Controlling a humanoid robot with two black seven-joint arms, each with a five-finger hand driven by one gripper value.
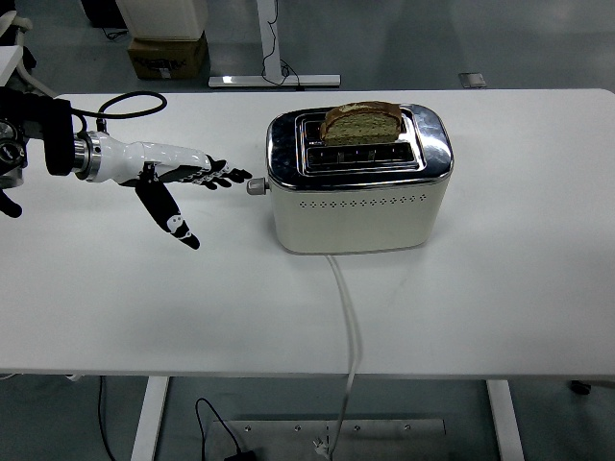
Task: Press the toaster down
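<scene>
Polished metal, matt laminate, glossy plastic

The toaster has a mirror-bright chrome top over a satin cream body with a perforated band; its lever knob looks dull grey. The bread slice is rough and grainy. The tabletop is smooth matt white. The left hand is glossy white-and-black plastic.

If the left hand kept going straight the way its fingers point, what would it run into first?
Most likely the lever knob sticking out of the toaster's left end. The left hand is open, fingertips pointing right and just short of the knob. Their relative height is hard to judge from this view.
</scene>
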